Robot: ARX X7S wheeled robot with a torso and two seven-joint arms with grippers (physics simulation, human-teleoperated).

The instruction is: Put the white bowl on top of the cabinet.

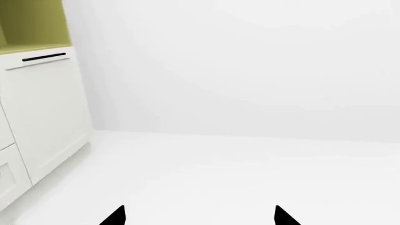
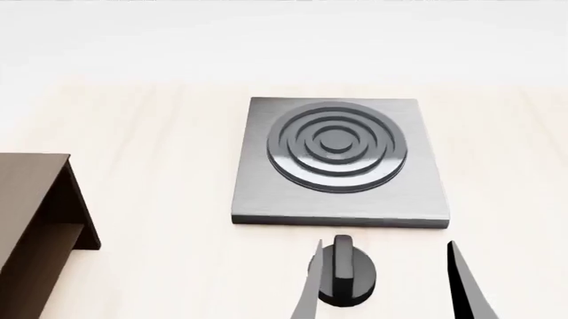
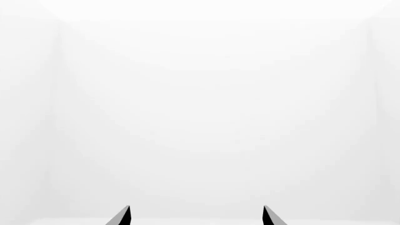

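Note:
The white bowl is not in any view. The dark brown cabinet [image 2: 36, 219] stands at the left edge of the head view on the pale wooden counter, its flat top bare and its inner shelf showing. My right gripper [image 2: 386, 286] is open and empty at the bottom of the head view, in front of the stove plate. In the right wrist view it [image 3: 196, 215] faces only plain white wall. My left gripper [image 1: 200, 215] is open and empty, out of the head view, facing white floor and wall.
A grey metal stove plate [image 2: 257, 193] with concentric rings lies mid-counter. A black round knob [image 2: 342, 272] sits just in front of it, by my right gripper's left finger. White drawer units [image 1: 37, 117] with a black handle show in the left wrist view.

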